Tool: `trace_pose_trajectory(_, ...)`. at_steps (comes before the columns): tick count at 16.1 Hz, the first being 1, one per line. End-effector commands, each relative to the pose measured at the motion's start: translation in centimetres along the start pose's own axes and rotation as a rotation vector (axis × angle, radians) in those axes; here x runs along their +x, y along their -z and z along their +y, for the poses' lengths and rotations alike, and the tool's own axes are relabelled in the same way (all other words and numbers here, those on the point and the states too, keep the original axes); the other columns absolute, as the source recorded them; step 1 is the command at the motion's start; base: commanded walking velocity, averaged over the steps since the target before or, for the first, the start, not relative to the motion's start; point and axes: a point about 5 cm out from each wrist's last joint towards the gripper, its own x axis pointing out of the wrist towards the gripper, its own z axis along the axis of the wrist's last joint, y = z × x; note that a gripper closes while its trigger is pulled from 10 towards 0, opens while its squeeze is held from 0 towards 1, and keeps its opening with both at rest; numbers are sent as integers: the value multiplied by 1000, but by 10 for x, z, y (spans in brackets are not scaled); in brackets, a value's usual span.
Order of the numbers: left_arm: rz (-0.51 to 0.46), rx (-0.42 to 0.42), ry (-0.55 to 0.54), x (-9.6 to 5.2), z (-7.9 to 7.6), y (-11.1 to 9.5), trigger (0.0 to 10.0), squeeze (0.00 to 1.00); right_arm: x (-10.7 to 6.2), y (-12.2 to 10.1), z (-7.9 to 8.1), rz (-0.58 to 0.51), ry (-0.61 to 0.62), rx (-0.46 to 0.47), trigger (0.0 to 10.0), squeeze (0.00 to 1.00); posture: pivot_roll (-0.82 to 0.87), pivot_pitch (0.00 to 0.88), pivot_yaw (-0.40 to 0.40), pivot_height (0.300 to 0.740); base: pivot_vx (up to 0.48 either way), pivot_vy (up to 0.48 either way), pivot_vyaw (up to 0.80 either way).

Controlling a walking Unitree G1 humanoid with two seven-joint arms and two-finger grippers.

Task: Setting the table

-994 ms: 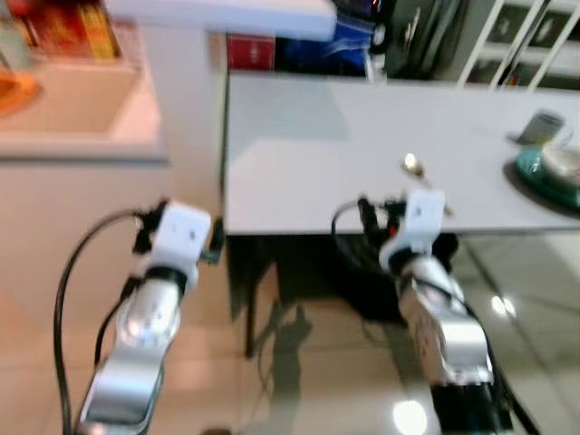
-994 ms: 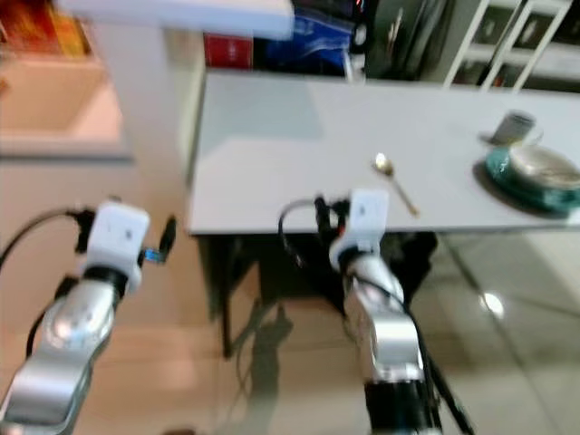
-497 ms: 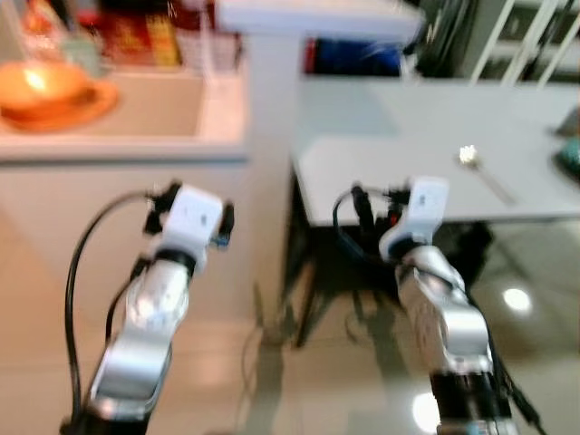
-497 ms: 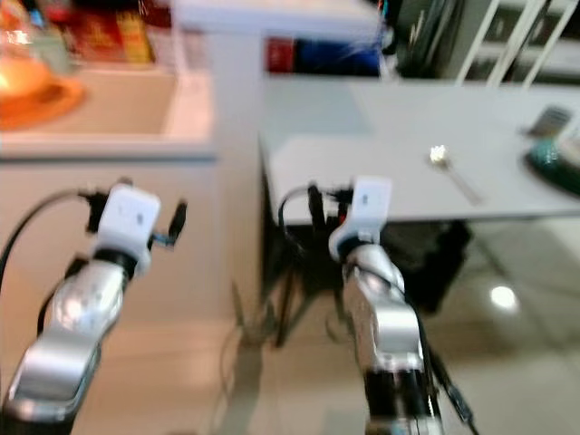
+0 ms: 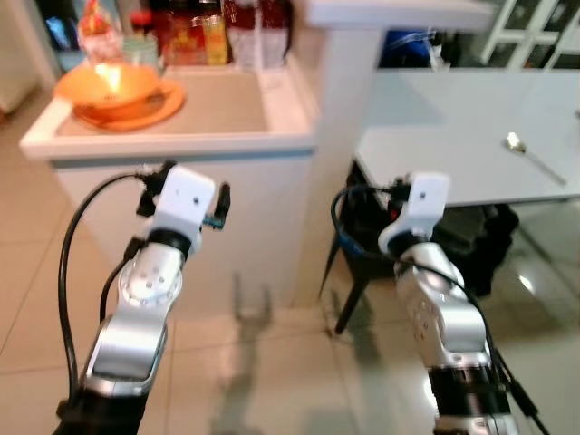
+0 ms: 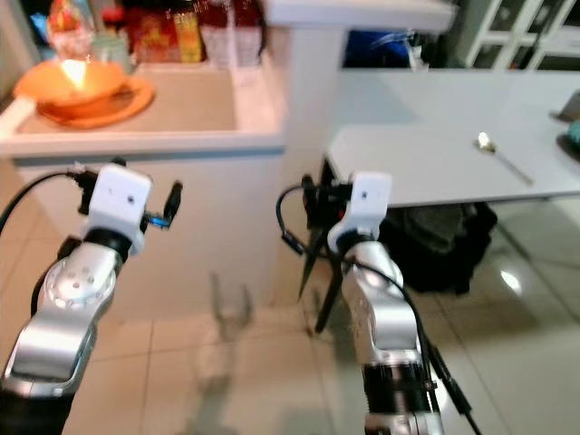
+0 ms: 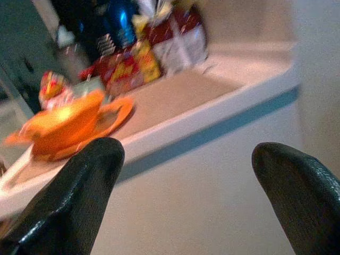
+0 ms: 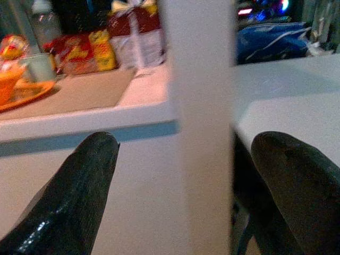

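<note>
— On the left stands a white counter (image 5: pixel 181 145), and to the right of it a grey table (image 5: pixel 453 163).

— What is on them?

— An orange bowl (image 5: pixel 109 83) on an orange plate (image 5: pixel 149 101) sits on the counter, with some packages behind, too blurred to read. A spoon (image 5: pixel 530 156) lies on the table.

— And the arms?

— The left gripper (image 7: pixel 186 191) is raised before the counter and the right gripper (image 8: pixel 186 186) before the table's near left corner, fingers apart, holding nothing.
</note>
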Motion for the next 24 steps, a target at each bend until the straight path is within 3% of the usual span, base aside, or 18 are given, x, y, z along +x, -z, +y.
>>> trace_pose_trajectory(1,-11,-5,-25,0,1,-4,10000,0,3,-11,8,-53,-50,-19,10000,1000,67,0,-54,740,0,480,0)
trace_pose_trajectory(2,-18,-9,-24,0,1,-6,10000,0,4,-13,10,-63,-66,-8,10000,1000,67,0,-54,740,0,480,0)
trace_pose_trajectory(4,-50,14,-58,-2,9,-14,10000,0,8,-12,13,-48,-45,-89,10000,1000,91,0,-86,740,0,480,0)
trace_pose_trajectory(6,-80,7,-73,-4,13,-22,10000,0,8,-12,13,-18,-64,-113,10000,1000,90,0,-95,740,0,480,0)
trace_pose_trajectory(9,-61,-48,-85,-7,10,-19,10000,0,5,-17,10,-54,-63,-90,10000,1000,83,0,-74,740,0,480,0)
trace_pose_trajectory(12,-94,-78,-70,-3,8,-29,10000,0,8,-30,-2,-112,76,-183,10000,1000,91,0,-70,740,0,0,0)
trace_pose_trajectory(14,-94,-53,-81,-2,13,-28,10000,0,10,-33,3,-108,29,-178,10000,1000,92,0,-74,740,0,0,0)
trace_pose_trajectory(15,-111,-62,-83,-3,16,-32,10000,0,10,-34,6,-111,-2,-170,10000,847,93,0,-84,740,0,0,0)
trace_pose_trajectory(16,-119,-66,-80,-4,17,-35,10000,0,9,-35,8,-116,-14,-170,10000,337,90,0,-89,740,319,0,0)
trace_pose_trajectory(17,-122,-67,-77,-4,17,-35,10000,0,9,-35,9,-120,-13,-174,10000,16,91,0,-90,740,319,0,0)
trace_pose_trajectory(21,-132,-71,-51,-1,13,-40,10000,0,11,-36,4,-122,-12,-193,10000,0,104,0,-63,740,324,0,0)
trace_pose_trajectory(24,-122,-50,-60,1,19,-37,10000,0,16,-37,4,-126,-10,-180,10000,0,115,0,-85,740,341,0,333)
